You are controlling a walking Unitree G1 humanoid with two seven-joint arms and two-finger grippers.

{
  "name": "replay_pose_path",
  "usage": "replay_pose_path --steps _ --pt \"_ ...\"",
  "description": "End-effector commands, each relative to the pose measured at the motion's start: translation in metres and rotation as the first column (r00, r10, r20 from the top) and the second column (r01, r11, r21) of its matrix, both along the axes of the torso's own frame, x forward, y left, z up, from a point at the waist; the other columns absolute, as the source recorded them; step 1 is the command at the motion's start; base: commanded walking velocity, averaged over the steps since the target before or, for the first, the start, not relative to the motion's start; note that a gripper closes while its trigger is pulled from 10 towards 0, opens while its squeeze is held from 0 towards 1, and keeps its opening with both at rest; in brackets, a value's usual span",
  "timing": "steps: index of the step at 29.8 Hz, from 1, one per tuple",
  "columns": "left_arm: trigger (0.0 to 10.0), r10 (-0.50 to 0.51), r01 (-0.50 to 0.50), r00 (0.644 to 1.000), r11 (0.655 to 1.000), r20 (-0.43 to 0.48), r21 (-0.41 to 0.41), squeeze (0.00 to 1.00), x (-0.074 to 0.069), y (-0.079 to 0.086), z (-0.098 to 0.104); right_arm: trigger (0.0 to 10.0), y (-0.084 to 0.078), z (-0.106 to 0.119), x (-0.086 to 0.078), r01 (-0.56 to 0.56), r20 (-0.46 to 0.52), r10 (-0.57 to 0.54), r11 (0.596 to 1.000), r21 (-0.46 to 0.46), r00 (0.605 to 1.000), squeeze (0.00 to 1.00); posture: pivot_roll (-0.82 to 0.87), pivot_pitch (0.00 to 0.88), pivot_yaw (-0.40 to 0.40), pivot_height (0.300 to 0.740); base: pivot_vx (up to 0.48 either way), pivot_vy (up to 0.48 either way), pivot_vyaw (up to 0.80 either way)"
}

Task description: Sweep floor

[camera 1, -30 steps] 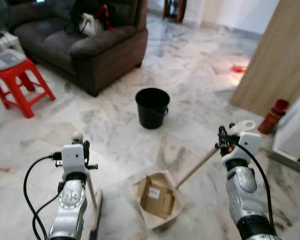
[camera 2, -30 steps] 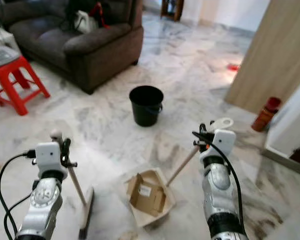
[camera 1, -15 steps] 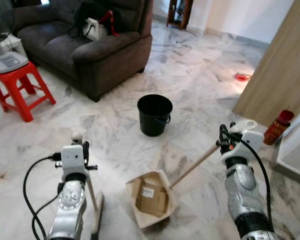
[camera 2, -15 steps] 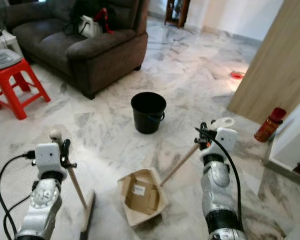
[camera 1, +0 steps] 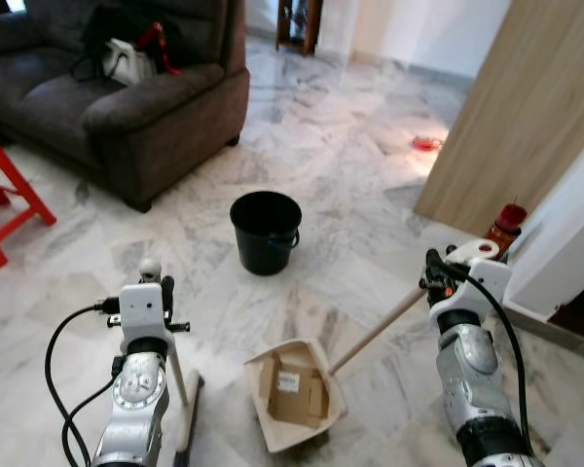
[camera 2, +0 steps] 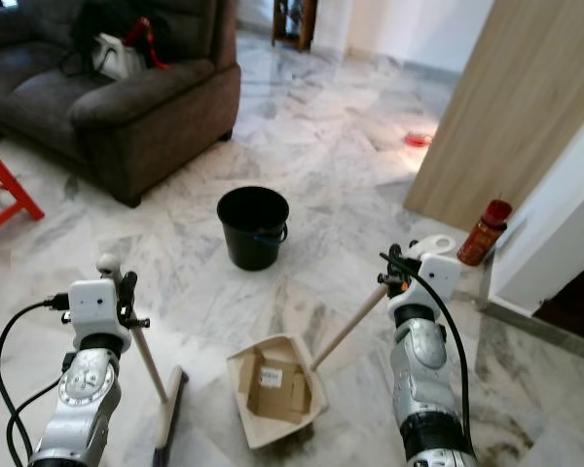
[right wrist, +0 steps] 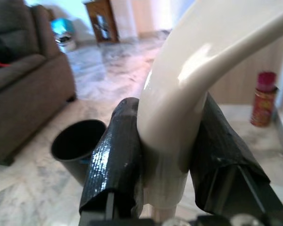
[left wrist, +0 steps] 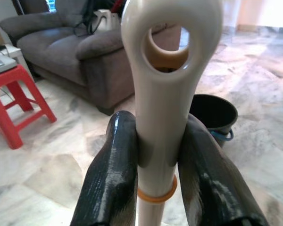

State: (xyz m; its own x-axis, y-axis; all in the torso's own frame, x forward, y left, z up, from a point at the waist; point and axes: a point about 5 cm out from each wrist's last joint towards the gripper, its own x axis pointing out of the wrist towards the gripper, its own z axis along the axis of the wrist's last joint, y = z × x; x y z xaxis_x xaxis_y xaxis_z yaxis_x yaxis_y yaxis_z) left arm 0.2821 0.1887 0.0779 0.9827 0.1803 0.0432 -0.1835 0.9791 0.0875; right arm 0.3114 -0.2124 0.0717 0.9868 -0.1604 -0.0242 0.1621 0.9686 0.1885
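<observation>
Two end effectors grip handles — the left end effector [left wrist: 158, 160] clamps the near-upright broom [camera 1: 178, 389], head on the floor below; the right end effector [right wrist: 172, 155] clamps the dustpan [camera 1: 294, 391], whose handle slants down-left to its pan.

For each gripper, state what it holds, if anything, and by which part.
The left gripper is shut on the broom handle, just below its hanging-hole end. The right gripper is shut on the dustpan handle near its curved top end.
</observation>
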Motion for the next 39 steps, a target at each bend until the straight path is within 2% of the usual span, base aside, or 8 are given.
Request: replay_pose_path --steps 1,14,20,25,31,33,38,39 --pt "10.0 0.0 0.0 0.999 1.0 0.047 0.012 0.0 0.003 0.001 0.01 10.0 0.0 0.02 0.01 -0.002 0.079 0.003 1.0 -0.016 0.997 0.0 -0.01 0.0 -0.057 0.74 0.304 0.0 0.0" --pt "10.0 -0.002 0.001 0.999 1.0 0.047 0.009 0.0 0.003 0.0 0.01 10.0 0.0 0.037 0.014 0.005 0.154 -0.006 1.0 0.007 0.988 0.0 -0.01 0.0 -0.059 0.74 0.305 0.0 0.0" --pt "10.0 -0.005 0.005 0.999 1.0 0.048 0.009 0.0 0.004 0.0 0.011 10.0 0.002 0.07 0.023 0.0 0.264 0.011 0.999 -0.041 0.965 0.0 -0.01 0.0 -0.055 0.74 0.307 0.0 0.0" --pt "10.0 -0.008 0.007 0.999 1.0 0.048 0.011 0.0 0.005 0.0 0.011 10.0 0.005 0.09 0.026 -0.012 0.33 0.025 0.999 -0.044 0.944 0.0 -0.01 0.0 -0.053 0.74 0.306 0.0 0.0" --pt "10.0 -0.008 0.008 0.999 1.0 0.048 0.013 0.0 0.005 0.0 0.011 10.0 0.007 0.106 0.028 -0.016 0.374 0.022 1.0 -0.019 0.927 0.0 -0.01 0.0 -0.051 0.74 0.307 0.0 0.0" --pt "10.0 -0.011 0.01 0.999 1.0 0.047 0.012 0.0 0.006 0.0 0.011 10.0 0.009 0.124 0.03 -0.02 0.417 0.011 1.0 0.017 0.909 0.0 -0.01 0.0 -0.051 0.74 0.306 0.0 0.0" --pt "10.0 -0.011 0.01 0.999 1.0 0.046 0.012 0.0 0.006 0.0 0.011 10.0 0.01 0.14 0.03 -0.027 0.454 0.009 0.999 0.034 0.891 0.0 -0.01 0.0 -0.051 0.74 0.307 0.0 0.0" --pt "10.0 -0.011 0.01 0.999 1.0 0.046 0.012 0.0 0.006 0.0 0.011 10.0 0.01 0.144 0.029 -0.033 0.465 0.001 0.998 0.06 0.885 0.0 -0.01 0.0 -0.051 0.74 0.304 0.0 0.0"
